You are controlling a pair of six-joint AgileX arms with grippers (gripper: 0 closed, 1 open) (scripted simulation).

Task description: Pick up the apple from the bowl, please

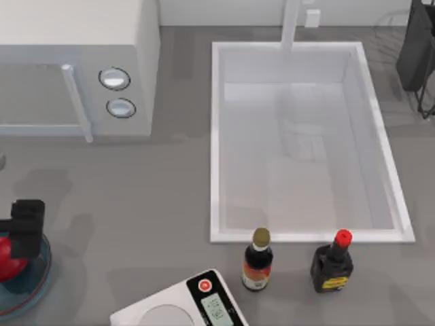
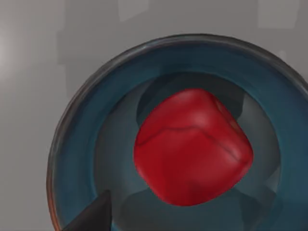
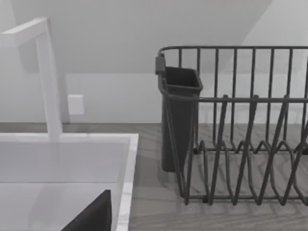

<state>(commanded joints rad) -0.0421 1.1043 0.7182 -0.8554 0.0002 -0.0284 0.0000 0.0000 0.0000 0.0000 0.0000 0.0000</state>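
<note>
A glossy red apple [image 1: 5, 261] lies in the shallow blue glass bowl [image 1: 42, 282] at the table's front left edge. My left gripper [image 1: 27, 227] hangs just above the bowl, over the apple's far side. In the left wrist view the apple [image 2: 192, 149] sits in the middle of the bowl [image 2: 77, 120]. One dark fingertip [image 2: 94, 216] shows off to the side, clear of the fruit. The fingers stand open with nothing held. My right arm [image 1: 416, 47] is parked at the back right, and its fingertip [image 3: 91, 216] shows in its wrist view.
A white microwave [image 1: 75, 61] stands at the back left and a white sink [image 1: 306, 142] with a faucet [image 1: 291, 24] lies in the middle. Two dark sauce bottles [image 1: 257, 259] [image 1: 333, 261] and a white scale [image 1: 183, 305] stand at the front. A dark dish rack [image 3: 236, 125] is at the back right.
</note>
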